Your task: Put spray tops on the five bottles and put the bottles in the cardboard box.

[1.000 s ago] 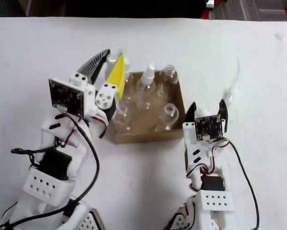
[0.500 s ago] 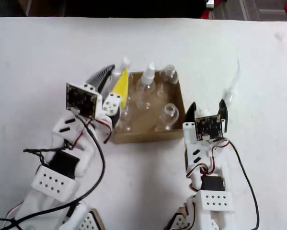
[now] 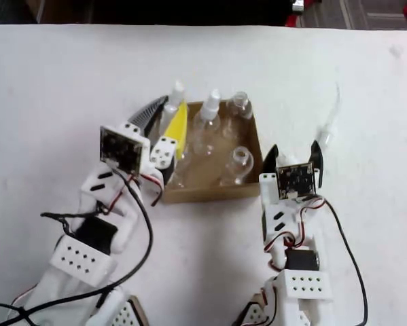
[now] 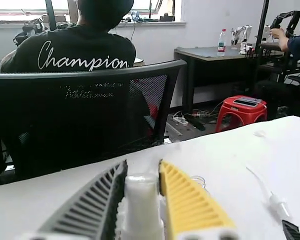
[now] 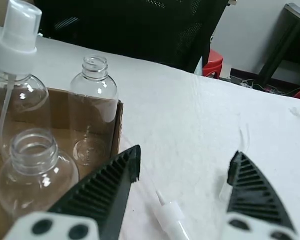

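Left wrist view: clamped spray top [image 4: 139, 200]

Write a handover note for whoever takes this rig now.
The left gripper is shut on a clear plastic bottle with a white spray top, at the far left corner of the brown cardboard box.
The right gripper is open beside the box, a loose white spray top on the table ahead of it.
Done: one capped bottle in the box.
Left: release the held one, cap the open-necked bottles there.

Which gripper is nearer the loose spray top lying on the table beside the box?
Right. The right gripper sits open just short of the loose spray top; the left gripper is across the cardboard box, shut on a capped bottle.
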Controlling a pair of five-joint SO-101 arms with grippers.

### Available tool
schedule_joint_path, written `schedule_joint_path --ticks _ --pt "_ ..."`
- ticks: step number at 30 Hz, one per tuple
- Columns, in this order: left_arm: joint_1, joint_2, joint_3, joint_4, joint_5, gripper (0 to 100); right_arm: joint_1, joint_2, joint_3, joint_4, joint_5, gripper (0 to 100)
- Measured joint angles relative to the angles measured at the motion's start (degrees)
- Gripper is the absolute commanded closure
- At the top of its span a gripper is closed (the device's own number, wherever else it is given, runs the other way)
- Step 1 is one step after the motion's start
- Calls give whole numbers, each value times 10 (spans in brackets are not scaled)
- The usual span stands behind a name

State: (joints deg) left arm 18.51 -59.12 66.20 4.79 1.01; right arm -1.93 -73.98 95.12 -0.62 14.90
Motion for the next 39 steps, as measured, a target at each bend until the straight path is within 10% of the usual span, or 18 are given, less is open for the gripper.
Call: schedule_joint_path --ticks 10,39 --pt "1 -1 -244 225 0 980 0 0 0 0 0 738" --pt "4 82 -237 130 -25 980 0 0 0 0 0 738"
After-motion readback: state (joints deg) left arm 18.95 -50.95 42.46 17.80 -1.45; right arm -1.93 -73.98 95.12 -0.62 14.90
